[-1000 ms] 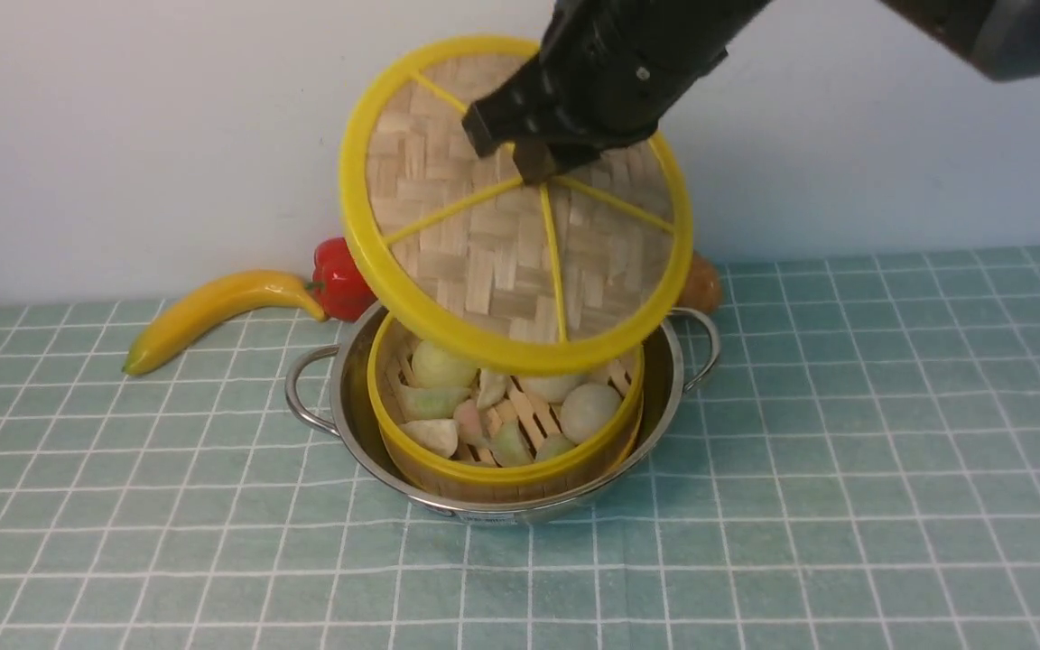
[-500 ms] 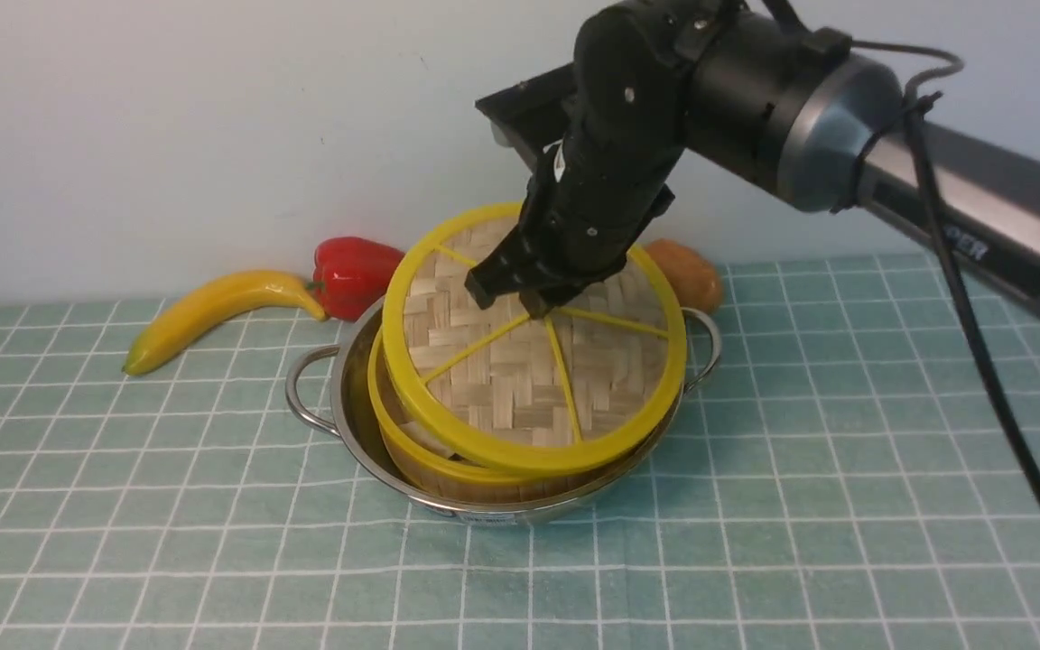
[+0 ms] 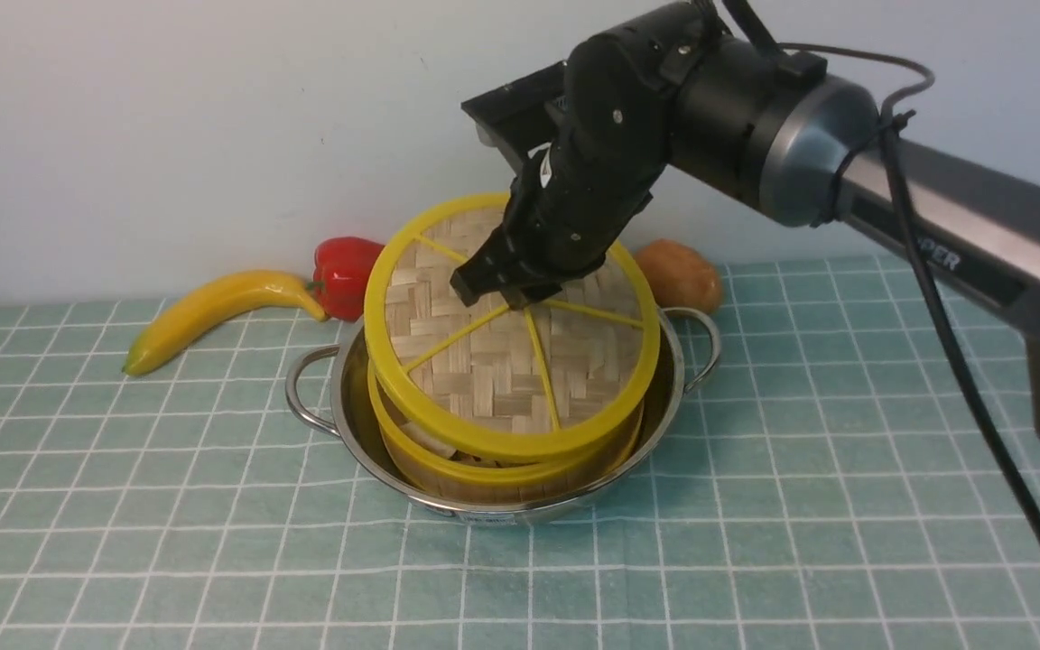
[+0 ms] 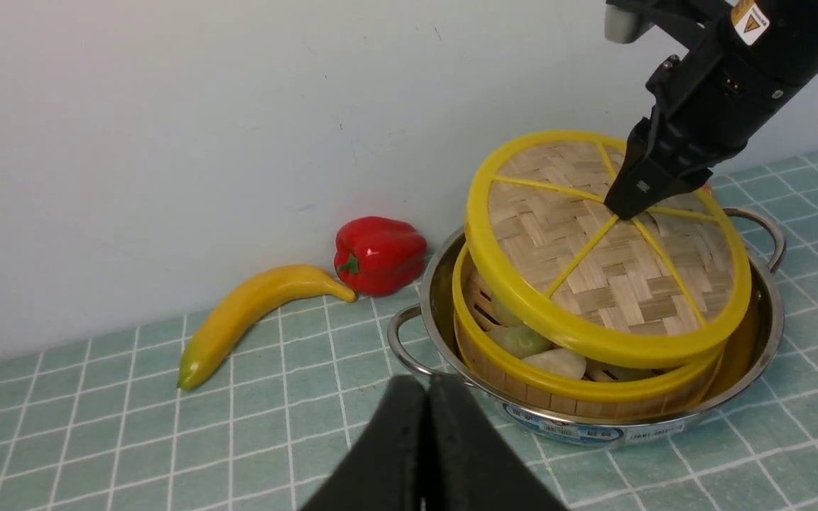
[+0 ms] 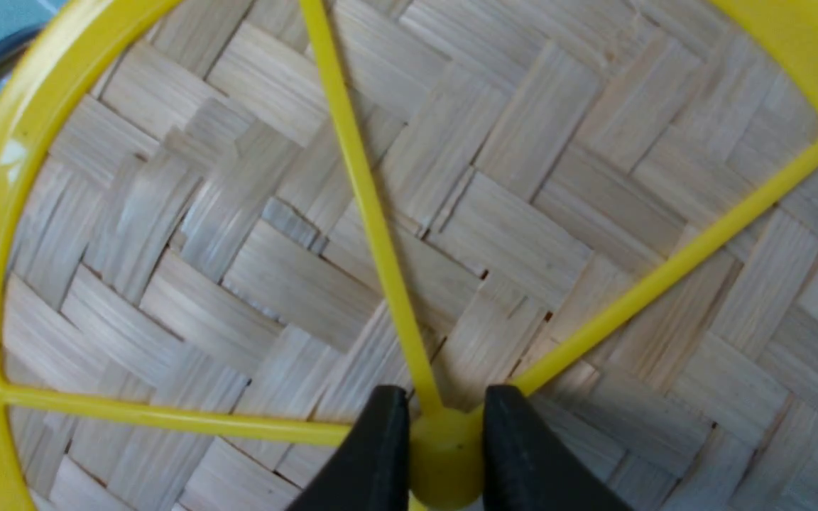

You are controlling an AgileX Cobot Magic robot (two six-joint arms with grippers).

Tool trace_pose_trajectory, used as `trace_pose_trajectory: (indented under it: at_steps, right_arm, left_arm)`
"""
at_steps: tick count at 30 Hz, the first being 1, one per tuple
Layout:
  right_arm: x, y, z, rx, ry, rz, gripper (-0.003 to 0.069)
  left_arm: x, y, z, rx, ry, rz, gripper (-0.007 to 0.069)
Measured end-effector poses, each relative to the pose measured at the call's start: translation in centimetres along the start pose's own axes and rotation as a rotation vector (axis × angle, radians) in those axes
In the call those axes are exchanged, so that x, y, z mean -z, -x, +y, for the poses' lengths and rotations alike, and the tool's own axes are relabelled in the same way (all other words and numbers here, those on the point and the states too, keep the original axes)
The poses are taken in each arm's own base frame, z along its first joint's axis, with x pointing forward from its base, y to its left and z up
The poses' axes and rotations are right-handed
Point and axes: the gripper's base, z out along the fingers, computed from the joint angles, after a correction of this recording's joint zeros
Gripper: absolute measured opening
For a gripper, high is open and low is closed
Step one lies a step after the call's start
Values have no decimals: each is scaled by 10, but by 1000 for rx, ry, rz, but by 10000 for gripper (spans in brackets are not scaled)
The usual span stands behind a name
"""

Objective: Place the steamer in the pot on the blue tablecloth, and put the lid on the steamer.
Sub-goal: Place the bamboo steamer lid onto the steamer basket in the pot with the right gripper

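Gripping the lid by its hub, right tool is holding it tilted over the steamer, sitting inside the pot on the blue tablecloth; left tool is hanging clenched, empty, nearby.

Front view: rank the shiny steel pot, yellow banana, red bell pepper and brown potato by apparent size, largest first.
Largest: the wide shiny steel pot.
Next: the long yellow banana.
Last, unranked: the red bell pepper and the brown potato look alike, both partly hidden behind the woven bamboo lid.
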Motion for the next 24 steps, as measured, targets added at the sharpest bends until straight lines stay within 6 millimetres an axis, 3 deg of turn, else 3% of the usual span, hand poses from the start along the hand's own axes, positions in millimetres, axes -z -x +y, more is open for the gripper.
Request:
trace_pose_trajectory:
  at_steps: [24]
  right_arm:
    - [-32, -3, 5, 38, 35, -16, 146]
  left_arm:
    - [0, 0, 0, 0, 0, 0, -8]
